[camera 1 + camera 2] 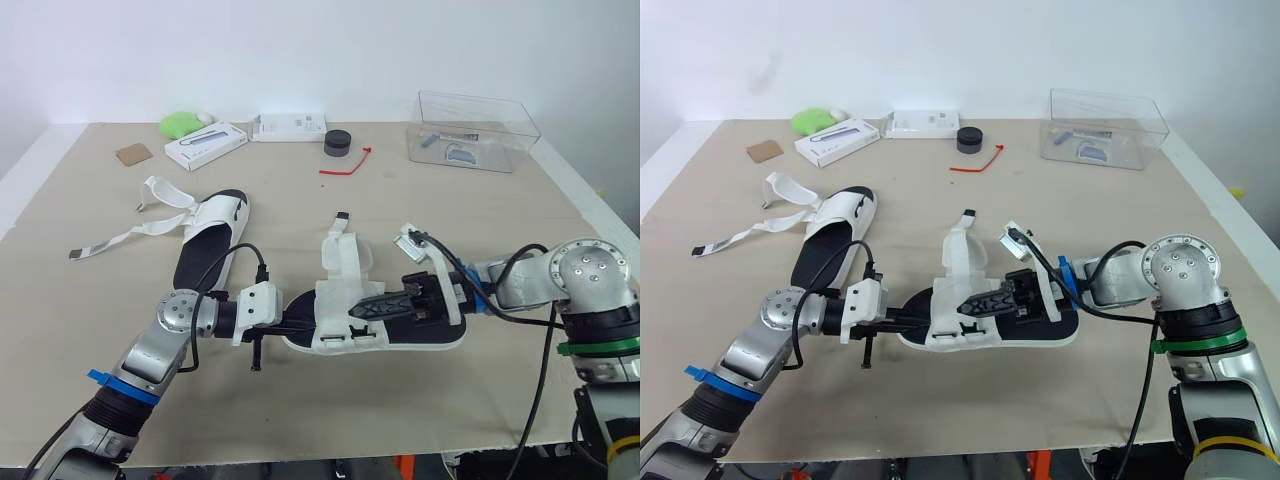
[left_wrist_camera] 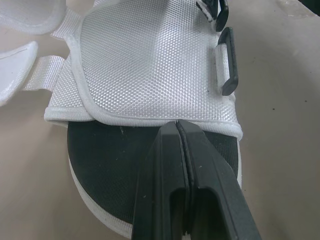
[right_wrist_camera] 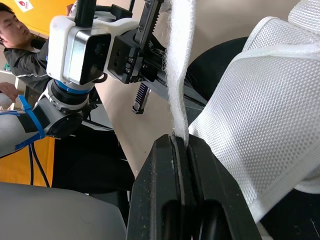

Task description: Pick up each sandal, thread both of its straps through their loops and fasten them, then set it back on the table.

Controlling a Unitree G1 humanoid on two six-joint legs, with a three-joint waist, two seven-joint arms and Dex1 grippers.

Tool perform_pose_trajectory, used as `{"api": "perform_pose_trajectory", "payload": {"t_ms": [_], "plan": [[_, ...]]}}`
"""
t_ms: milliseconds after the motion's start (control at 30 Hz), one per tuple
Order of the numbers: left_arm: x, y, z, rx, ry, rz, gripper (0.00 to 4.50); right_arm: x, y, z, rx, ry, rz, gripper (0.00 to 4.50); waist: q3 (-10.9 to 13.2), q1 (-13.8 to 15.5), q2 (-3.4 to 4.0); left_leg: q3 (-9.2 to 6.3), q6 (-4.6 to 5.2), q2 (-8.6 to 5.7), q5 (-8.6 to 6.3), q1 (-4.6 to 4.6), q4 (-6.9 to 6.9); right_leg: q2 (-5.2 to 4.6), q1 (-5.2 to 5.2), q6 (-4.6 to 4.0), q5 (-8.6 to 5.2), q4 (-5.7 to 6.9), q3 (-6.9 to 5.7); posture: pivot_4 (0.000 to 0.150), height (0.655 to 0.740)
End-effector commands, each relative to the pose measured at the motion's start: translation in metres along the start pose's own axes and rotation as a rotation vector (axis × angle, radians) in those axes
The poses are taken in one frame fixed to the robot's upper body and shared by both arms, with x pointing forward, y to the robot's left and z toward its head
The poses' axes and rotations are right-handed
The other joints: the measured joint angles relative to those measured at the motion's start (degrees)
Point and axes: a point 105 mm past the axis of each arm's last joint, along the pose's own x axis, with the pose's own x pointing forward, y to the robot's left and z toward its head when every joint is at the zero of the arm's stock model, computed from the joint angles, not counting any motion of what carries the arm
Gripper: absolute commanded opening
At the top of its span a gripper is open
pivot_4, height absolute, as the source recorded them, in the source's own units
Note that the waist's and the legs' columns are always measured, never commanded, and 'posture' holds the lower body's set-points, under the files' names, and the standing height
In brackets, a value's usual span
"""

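A white mesh sandal with a black sole point(image 1: 430, 335) lies on the table between my two grippers. My left gripper point(image 1: 312, 329) is shut, its tips touching the hem of the sandal's mesh flap point(image 2: 150, 60) above the black insole. A black loop point(image 2: 229, 60) sits on that flap's side. My right gripper point(image 3: 180, 142) is shut on a white strap point(image 3: 179, 65) that rises from between its fingers; the strap point(image 1: 345, 245) stands upright over the sandal. The second sandal point(image 1: 212, 235) lies at the left, its loose straps point(image 1: 120, 238) spread on the table.
A clear plastic box point(image 1: 470, 130) stands at the back right. A black round object point(image 1: 338, 143), a red tie point(image 1: 347, 165), two white boxes point(image 1: 205, 145) point(image 1: 290, 126), a green object point(image 1: 180, 124) and a brown card point(image 1: 133, 154) line the back. A person point(image 3: 15, 35) sits off to the side, past my left arm.
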Motion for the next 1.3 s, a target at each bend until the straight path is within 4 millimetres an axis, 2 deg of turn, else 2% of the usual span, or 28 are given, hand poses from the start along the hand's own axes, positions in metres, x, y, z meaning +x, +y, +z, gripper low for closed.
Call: {"api": "perform_pose_trajectory", "payload": {"t_ms": [33, 433, 700, 967, 1300], "plan": [[0.001, -0.003, -0.001, 0.005, 0.012, -0.015, 0.00, -0.005, 0.008, 0.004, -0.009, -0.009, 0.021, 0.04, 0.00, 0.00, 0.00, 0.00, 0.00, 0.00, 0.00, 0.00, 0.00, 0.00, 0.00, 0.00, 0.00, 0.00, 0.00, 0.150, 0.7400], [0.001, -0.003, -0.005, 0.005, 0.022, -0.015, 0.00, -0.001, 0.004, -0.006, 0.048, -0.008, 0.006, 0.04, 0.00, 0.01, 0.00, 0.00, 0.01, 0.00, -0.01, 0.00, 0.00, 0.00, 0.00, 0.00, 0.00, -0.01, 0.00, 0.150, 0.7400], [0.000, -0.001, -0.005, 0.008, 0.024, -0.010, 0.00, 0.001, -0.014, -0.002, -0.002, -0.037, -0.120, 0.04, -0.01, 0.02, 0.00, 0.00, 0.02, 0.00, -0.01, 0.01, 0.00, 0.00, 0.00, 0.00, 0.00, -0.01, 0.00, 0.150, 0.7400], [0.001, -0.001, -0.005, 0.008, 0.025, -0.009, 0.00, 0.006, -0.011, -0.010, -0.077, 0.021, -0.120, 0.04, -0.01, 0.02, 0.01, -0.01, 0.02, 0.01, -0.01, 0.01, 0.00, 0.01, 0.00, 0.00, 0.00, -0.01, 0.00, 0.150, 0.7400], [0.001, -0.001, -0.006, 0.003, 0.028, -0.005, 0.00, 0.005, 0.005, -0.009, -0.187, 0.048, -0.085, 0.04, -0.01, 0.02, 0.01, -0.01, 0.13, 0.01, -0.08, 0.00, -0.01, 0.02, -0.01, -0.01, -0.04, -0.01, -0.01, 0.150, 0.7400]]}}
